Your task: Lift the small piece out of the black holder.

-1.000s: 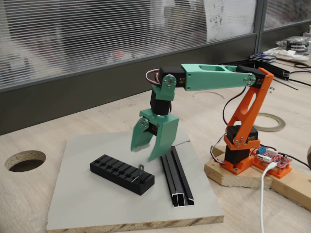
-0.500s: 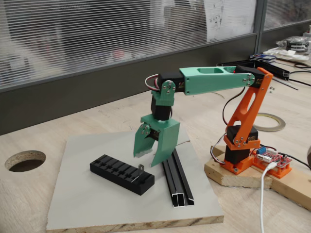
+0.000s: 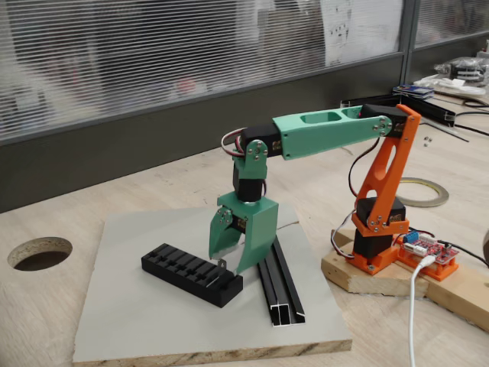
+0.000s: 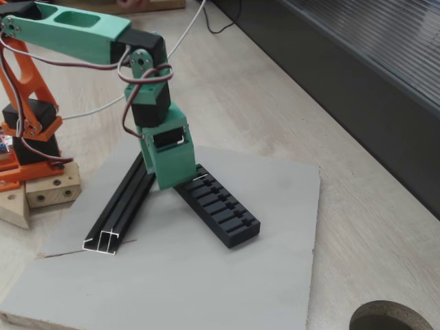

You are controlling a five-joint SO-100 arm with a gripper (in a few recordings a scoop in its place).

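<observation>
Pale wooden worktop (image 3: 114, 191) with a round cut-out hole (image 3: 40, 253) at its left edge in a fixed view, backed by a dark wall panel below slatted window blinds (image 3: 153, 46). On the worktop lies a flat grey rectangular board (image 3: 137, 321), seen in both fixed views (image 4: 275, 206).

1 arm stands to the right of the board: an orange base and upright link (image 3: 382, 199) bolted to a wooden block (image 3: 382, 279), and a green horizontal forearm (image 3: 325, 131) reaching left over the board.

On the board, a long thin black metal channel rail (image 3: 279, 287) lies just beside a long rectangular matte black holder (image 3: 191, 274) with a row of parallel slots across its top; the 2 are close but apart.

Green 2-finger gripper (image 3: 231, 262) points downward over the holder's right end, its jaws parted, 1 tip on either side of the slot end, gripping nothing. In another fixed view the gripper's green body (image 4: 167, 157) covers the holder's far end.

Small thin grey metal tab (image 3: 222, 265) stands upright in the holder at that end, between the gripper tips; contact with the fingers cannot be told. Its top edge shows as a pale sliver (image 4: 200, 178) beside the gripper.
</observation>
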